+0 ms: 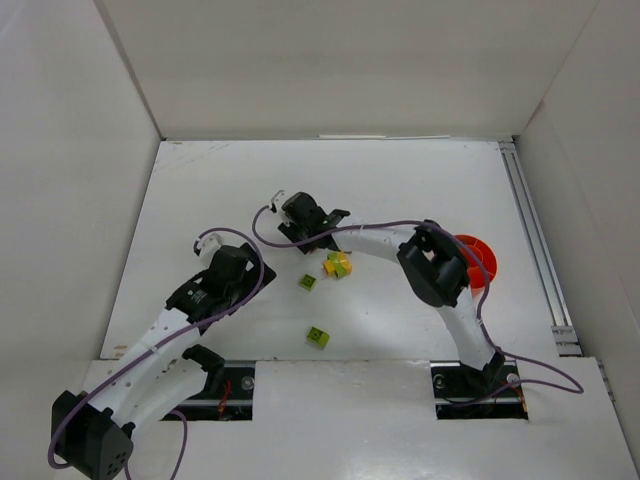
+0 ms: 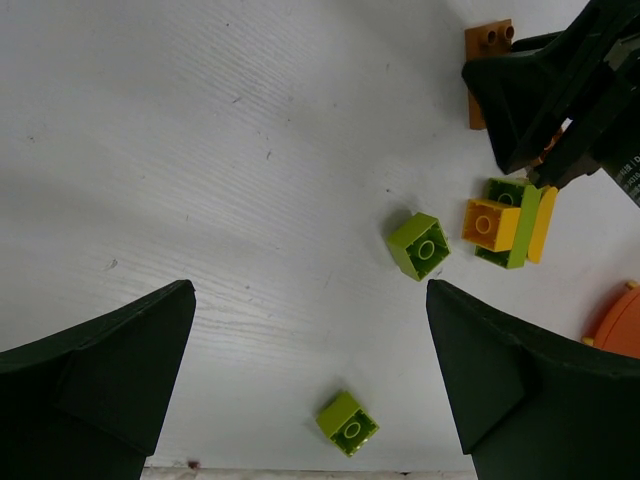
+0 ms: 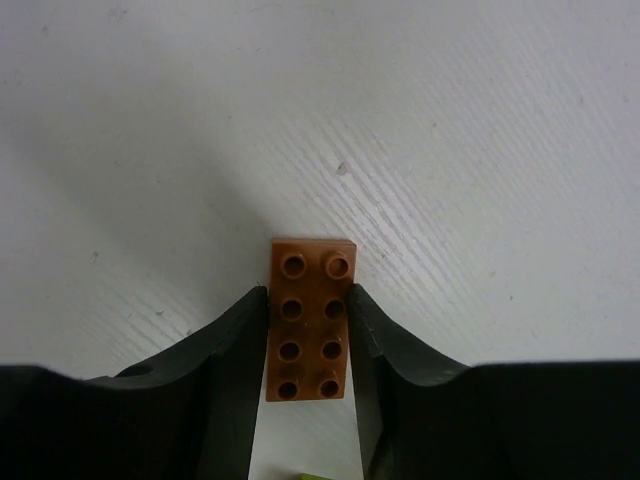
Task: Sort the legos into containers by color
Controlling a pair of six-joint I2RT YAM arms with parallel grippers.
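Pinching the brown brick (image 3: 310, 320) by its long sides, the right claw (image 3: 308, 305) is gripping near the tabletop's middle; it's looking light, stiff, slick plastic. Left claw (image 2: 310, 300) is hanging wide open.

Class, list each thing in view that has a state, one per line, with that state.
Left gripper: open, empty.
Right gripper: shut on brown brick.
Brown brick: gripped by long sides, studs up.
Nearer lime brick: loose on table.
Farther lime brick: loose on table.
Yellow brick: clustered with green pieces.
Orange bowl: partly hidden by right arm.
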